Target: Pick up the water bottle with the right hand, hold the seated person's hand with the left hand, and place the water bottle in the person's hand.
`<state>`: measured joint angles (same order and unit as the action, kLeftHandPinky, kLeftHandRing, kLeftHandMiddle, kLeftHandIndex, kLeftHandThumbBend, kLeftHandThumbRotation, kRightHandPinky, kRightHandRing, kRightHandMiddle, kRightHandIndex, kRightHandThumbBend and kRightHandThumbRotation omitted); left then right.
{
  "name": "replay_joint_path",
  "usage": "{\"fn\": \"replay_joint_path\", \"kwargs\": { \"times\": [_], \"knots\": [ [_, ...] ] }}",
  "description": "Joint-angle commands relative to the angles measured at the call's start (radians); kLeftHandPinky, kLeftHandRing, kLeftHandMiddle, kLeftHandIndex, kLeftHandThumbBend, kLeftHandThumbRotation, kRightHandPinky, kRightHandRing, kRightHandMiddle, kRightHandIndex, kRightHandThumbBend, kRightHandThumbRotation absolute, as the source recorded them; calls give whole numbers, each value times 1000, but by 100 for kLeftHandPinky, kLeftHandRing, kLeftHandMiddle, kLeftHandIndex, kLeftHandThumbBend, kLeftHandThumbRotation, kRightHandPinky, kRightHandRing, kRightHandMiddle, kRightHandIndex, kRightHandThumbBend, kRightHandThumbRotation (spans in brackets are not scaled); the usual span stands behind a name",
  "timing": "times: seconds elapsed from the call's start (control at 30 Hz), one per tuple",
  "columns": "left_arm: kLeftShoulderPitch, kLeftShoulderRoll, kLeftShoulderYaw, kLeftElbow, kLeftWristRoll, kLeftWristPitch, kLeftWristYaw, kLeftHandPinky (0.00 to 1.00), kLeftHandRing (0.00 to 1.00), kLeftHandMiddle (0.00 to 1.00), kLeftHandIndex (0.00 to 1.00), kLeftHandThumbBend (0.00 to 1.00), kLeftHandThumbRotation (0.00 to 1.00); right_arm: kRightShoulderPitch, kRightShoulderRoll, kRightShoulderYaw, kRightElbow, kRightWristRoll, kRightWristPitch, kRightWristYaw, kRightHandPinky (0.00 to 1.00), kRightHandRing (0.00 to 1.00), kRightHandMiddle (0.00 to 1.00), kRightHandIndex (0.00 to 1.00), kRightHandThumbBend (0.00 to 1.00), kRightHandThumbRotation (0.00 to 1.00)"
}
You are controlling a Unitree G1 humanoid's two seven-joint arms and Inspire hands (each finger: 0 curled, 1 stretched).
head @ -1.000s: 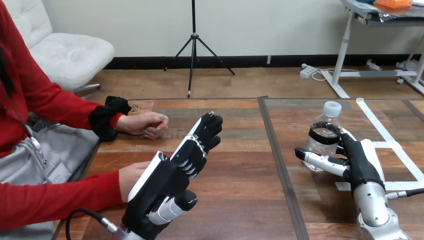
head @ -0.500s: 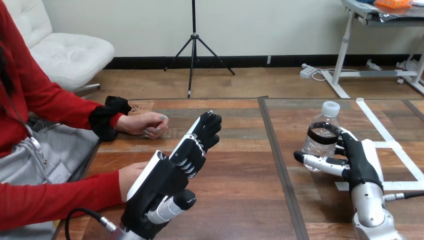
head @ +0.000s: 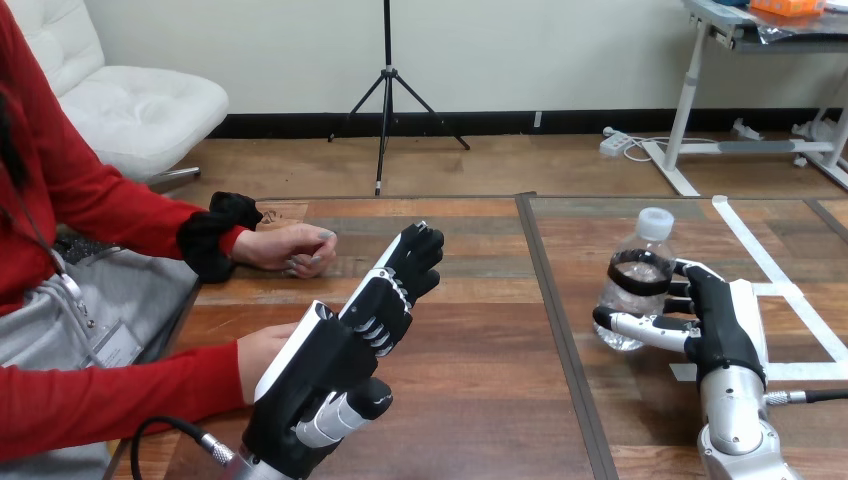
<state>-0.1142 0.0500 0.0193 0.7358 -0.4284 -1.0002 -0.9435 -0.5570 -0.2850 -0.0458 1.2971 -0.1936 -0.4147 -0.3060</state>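
Far left: person's far hand curled, resting on bench. Near left: person's near hand just behind left hand, whose fingers are straight and spread; contact unclear. Right: water bottle leaning slightly, right hand thumb and fingers still closing on it

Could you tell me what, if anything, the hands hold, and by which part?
The right hand is still closing around the bottle's body, not yet gripping it; the left hand holds nothing.

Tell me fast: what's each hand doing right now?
Left hand: open, fingers straight, beside the person's hand, no grip on it.
Right hand: still closing on the water bottle, thumb and fingers round it.
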Motion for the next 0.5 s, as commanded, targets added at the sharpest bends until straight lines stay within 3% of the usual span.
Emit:
{"fn": "replay_joint_path", "kwargs": {
  "times": [0.0,0.47],
  "knots": [
    [-29,-10,12,-25,7,-23,21,97,100,100,100,100,80,-24,3,-7,-14,5,-42,-23,52,59,62,66,86,0],
    [-39,-11,12,-10,8,-19,19,96,100,100,100,100,80,-14,3,-26,-14,19,-78,-21,43,50,58,62,83,0]
  ]
}}
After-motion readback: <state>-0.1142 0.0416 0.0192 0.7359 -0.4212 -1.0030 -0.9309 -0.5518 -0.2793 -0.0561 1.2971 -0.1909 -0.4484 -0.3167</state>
